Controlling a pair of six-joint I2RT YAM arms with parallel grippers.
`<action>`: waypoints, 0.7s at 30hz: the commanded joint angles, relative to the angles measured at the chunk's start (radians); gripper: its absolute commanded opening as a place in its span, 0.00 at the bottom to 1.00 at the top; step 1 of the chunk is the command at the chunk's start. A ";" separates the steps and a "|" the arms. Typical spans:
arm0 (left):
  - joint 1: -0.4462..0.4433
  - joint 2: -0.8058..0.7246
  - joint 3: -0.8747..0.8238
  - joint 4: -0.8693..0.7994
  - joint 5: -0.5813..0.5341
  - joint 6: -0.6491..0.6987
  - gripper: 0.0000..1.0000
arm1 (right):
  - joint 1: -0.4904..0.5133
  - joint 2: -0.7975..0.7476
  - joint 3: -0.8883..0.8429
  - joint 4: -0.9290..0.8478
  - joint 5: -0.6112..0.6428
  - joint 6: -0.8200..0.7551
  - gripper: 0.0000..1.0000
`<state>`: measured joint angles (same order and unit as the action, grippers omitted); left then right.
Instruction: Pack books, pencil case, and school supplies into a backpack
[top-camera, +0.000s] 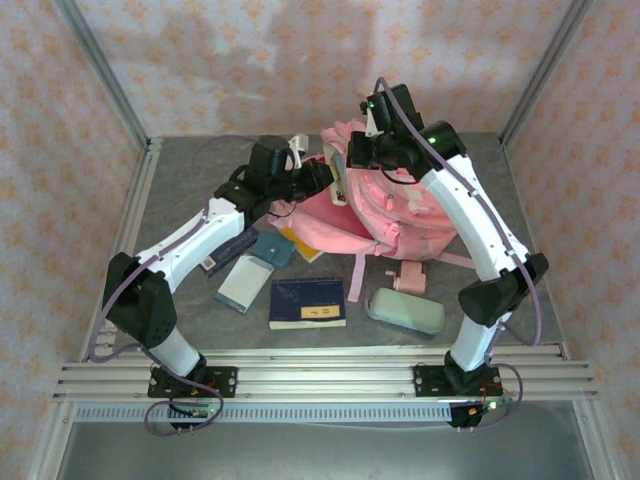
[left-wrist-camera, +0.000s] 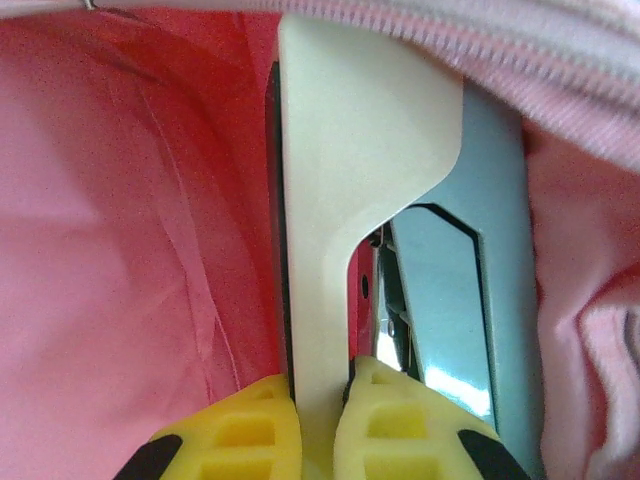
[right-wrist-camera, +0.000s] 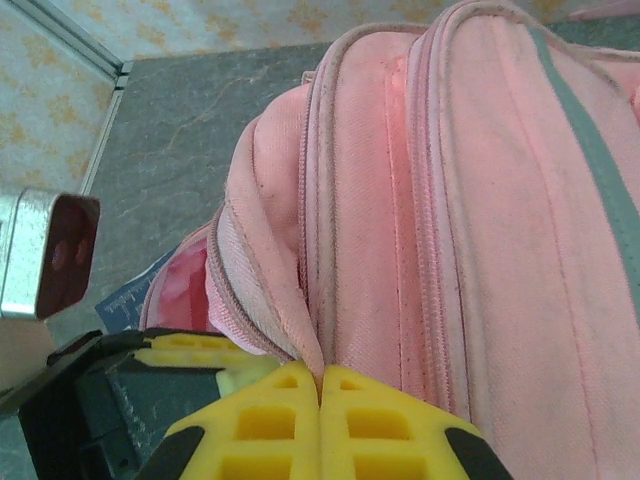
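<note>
Stowing of school supplies is in hand: the left gripper (left-wrist-camera: 318, 425), jaws clamped on the narrow white-and-teal piece (left-wrist-camera: 350, 150), holds it inside the pink backpack (top-camera: 400, 210) at upper centre of the top view. The right gripper (right-wrist-camera: 320, 420) is pinched shut on the bag's opening lip. Next, I judge, the left must let go and back out cleanly; the pencil case (top-camera: 405, 310) lies lower right.

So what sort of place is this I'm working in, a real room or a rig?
Probably a staged lab test cell rather than a real room: a grey stone-look tabletop, a bare aluminium rail frame around it, and floral-patterned wallpaper panels standing as backdrop walls.
</note>
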<state>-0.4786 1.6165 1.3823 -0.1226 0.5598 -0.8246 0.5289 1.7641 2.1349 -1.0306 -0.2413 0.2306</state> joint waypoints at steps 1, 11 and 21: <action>-0.012 -0.053 0.029 -0.050 -0.058 0.045 0.00 | -0.049 -0.015 0.074 0.010 0.054 -0.022 0.00; -0.012 0.081 0.160 -0.242 -0.177 0.062 0.00 | -0.087 0.024 0.144 0.042 -0.153 -0.027 0.00; -0.082 0.365 0.479 -0.267 -0.137 0.067 0.00 | -0.087 0.062 0.153 0.112 -0.297 0.041 0.00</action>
<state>-0.5289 1.9297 1.7710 -0.3786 0.4320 -0.7830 0.4419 1.8282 2.2486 -1.0325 -0.4770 0.2405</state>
